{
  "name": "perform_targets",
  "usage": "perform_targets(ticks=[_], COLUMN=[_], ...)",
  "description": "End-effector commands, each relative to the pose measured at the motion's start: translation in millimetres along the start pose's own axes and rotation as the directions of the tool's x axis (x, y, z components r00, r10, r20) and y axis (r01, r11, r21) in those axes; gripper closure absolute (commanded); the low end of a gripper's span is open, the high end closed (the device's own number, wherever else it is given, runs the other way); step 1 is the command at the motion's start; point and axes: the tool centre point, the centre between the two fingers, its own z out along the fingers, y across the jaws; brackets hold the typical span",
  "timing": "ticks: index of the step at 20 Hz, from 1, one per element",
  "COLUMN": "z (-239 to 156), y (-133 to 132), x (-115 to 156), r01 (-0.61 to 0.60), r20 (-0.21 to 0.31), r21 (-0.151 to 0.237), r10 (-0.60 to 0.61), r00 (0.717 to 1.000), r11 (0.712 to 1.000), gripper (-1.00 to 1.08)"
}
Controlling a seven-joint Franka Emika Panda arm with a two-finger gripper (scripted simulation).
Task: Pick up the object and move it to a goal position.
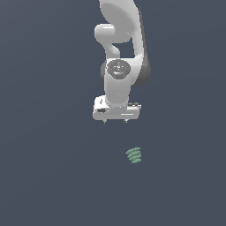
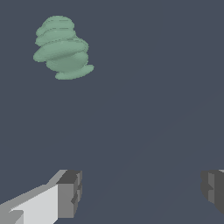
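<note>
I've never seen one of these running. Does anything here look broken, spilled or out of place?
Nothing stands out. The small green ribbed piece lies whole on the dark floor, apart from the open gripper, which hangs above it, not touching.

Plain dark grey-blue floor (image 1: 48, 176) is filling both views, flat and unmarked. One thing is lying directly on it: the pale green ribbed object (image 1: 134, 155), a small stack of slanted ridges, sitting alone toward the exterior view's right (image 2: 62, 47).
</note>
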Motion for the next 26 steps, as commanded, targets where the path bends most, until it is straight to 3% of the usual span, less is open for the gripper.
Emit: perform_targets(ticks=[1, 26], z=[0.0, 11.3], y=[0.0, -9.4], x=[0.0, -6.1], r01=[0.000, 0.029], r20=[0.000, 0.029], r21=[0.000, -0.026], r10=[0.000, -0.029], r00=[1.000, 0.999], r11=[1.000, 0.999], gripper=[-0.92, -0.92])
